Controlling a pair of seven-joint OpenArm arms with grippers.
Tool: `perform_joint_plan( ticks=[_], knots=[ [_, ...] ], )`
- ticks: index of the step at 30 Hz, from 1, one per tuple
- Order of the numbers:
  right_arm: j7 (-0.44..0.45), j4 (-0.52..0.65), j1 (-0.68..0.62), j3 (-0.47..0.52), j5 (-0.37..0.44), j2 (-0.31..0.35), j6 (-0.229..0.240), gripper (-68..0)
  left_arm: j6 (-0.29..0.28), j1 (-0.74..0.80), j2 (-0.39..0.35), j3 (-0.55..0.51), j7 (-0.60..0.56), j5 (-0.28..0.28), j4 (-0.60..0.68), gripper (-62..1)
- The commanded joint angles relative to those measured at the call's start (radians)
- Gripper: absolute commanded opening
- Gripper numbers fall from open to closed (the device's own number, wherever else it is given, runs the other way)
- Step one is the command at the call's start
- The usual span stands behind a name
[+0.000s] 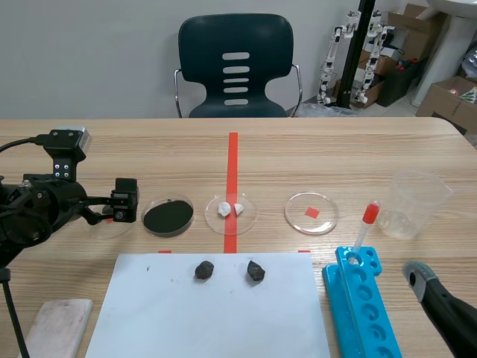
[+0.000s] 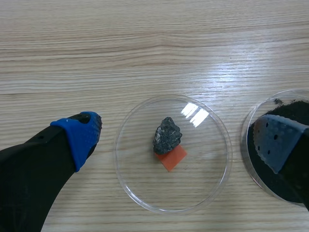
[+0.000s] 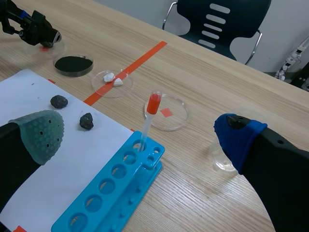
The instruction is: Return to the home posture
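My left gripper [image 1: 124,201] hovers over the leftmost petri dish [image 2: 145,195] and is open, its blue pad [image 2: 81,139] and grey pad [image 2: 276,141] standing on either side of the dish. A small dark rock [image 2: 167,136] lies in that dish on an orange tape square, and nothing touches it. My right gripper [image 3: 140,137] is open at the table's near right, to the right of the blue tube rack [image 3: 113,193], with nothing between its fingers. In the scene view only part of the right arm [image 1: 441,304] shows.
A dish of black powder [image 1: 168,216], a dish with white pieces [image 1: 230,210] and an empty dish [image 1: 311,212] stand in a row. Two dark rocks [image 1: 204,269] [image 1: 256,271] lie on a white sheet [image 1: 149,313]. A red-bulbed dropper [image 1: 364,227] stands in the rack beside a plastic cup [image 1: 414,203].
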Motion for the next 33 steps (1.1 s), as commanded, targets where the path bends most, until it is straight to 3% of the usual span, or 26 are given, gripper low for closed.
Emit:
perform_joint_plan(
  ticks=[1,30,33],
  knots=[
    [0.014,0.014,0.006,0.003,0.010,0.008,-0.001,0.4,0.002,-0.006,-0.009,-0.003,-0.013,-0.002,0.014,1.4],
    [0.014,0.014,0.006,0.003,0.010,0.008,-0.001,0.4,0.001,-0.006,-0.015,-0.003,-0.014,-0.003,0.014,1.4],
    [0.014,0.014,0.006,0.003,0.010,0.008,-0.001,0.4,-0.023,-0.006,-0.023,-0.003,-0.013,-0.003,0.014,1.4]
  ],
)
